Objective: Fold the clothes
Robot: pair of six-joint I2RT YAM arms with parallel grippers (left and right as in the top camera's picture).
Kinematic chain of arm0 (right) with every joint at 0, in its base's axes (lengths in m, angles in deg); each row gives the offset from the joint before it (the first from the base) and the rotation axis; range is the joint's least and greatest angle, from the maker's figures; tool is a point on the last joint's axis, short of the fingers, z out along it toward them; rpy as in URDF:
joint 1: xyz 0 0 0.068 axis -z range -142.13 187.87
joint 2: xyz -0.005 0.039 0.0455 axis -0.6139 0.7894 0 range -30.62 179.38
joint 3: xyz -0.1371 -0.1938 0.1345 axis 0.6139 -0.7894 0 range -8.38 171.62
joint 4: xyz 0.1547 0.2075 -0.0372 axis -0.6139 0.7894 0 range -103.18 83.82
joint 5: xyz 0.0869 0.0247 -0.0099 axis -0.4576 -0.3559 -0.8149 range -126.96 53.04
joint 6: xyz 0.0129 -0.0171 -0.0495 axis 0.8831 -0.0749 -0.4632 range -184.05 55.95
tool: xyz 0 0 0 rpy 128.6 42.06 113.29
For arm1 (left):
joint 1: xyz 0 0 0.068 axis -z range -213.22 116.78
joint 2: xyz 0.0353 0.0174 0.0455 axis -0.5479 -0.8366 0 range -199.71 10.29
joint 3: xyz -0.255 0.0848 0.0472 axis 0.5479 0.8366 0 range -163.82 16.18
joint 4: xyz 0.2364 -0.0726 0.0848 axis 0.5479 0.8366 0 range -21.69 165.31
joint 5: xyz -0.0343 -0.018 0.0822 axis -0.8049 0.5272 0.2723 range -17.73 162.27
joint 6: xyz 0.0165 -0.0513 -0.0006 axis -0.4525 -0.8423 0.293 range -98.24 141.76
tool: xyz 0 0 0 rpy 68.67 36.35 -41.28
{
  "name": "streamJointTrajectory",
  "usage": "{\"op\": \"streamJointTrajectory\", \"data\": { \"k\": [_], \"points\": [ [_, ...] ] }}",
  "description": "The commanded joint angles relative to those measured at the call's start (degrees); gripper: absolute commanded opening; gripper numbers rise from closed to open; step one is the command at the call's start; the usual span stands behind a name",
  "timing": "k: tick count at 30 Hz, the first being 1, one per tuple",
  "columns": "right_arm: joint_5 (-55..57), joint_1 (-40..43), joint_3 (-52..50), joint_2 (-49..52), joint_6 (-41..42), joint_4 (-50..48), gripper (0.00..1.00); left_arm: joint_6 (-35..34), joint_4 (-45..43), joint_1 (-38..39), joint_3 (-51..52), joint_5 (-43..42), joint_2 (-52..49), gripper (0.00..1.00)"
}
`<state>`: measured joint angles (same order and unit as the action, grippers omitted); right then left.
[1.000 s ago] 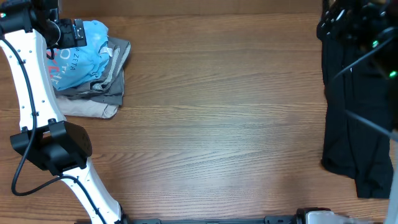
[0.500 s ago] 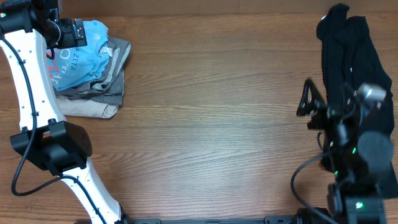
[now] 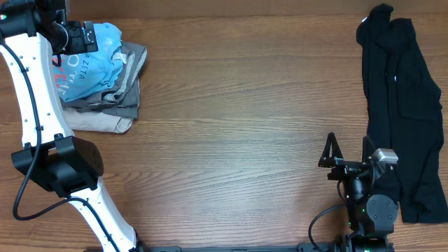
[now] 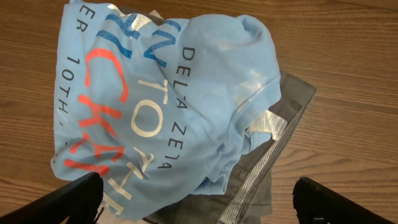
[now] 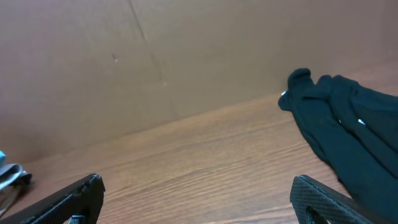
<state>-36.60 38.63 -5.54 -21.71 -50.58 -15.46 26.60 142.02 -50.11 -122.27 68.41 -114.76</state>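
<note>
The left gripper hangs with its fingers spread wide and nothing between them, straight above the light sky-blue cotton T-shirt with red and white lettering. The shirt lies bunched in a heap on the grey and beige folded garments, which peek out on one finger's side. No fold looks made, so the task seems at its start. Lifting, spreading on the brown wooden counter and folding are all left. The heap's long axis seems to run along the lettering lines, away from the fingers; which end holds the collar cannot be told. Far across, the right gripper, fingers also apart and empty, faces the bare counter and back wall, the long black garments off to its right.
</note>
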Motion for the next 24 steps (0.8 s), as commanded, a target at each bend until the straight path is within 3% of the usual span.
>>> {"op": "streamJointTrajectory", "data": {
  "k": [1,6,24],
  "points": [
    [1.09,0.28,-2.08,-3.28,0.02,0.0,1.0,0.74,-0.07,0.0,-0.24,-0.2,-0.28,1.0],
    [1.07,0.0,-2.38,-7.76,0.02,7.02,1.0,0.74,-0.07,0.0,-0.24,-0.2,-0.28,1.0],
    [1.07,-0.04,-2.38,-8.74,-0.37,6.97,1.0,0.74,-0.07,0.0,-0.24,-0.2,-0.28,1.0]
  ]
}}
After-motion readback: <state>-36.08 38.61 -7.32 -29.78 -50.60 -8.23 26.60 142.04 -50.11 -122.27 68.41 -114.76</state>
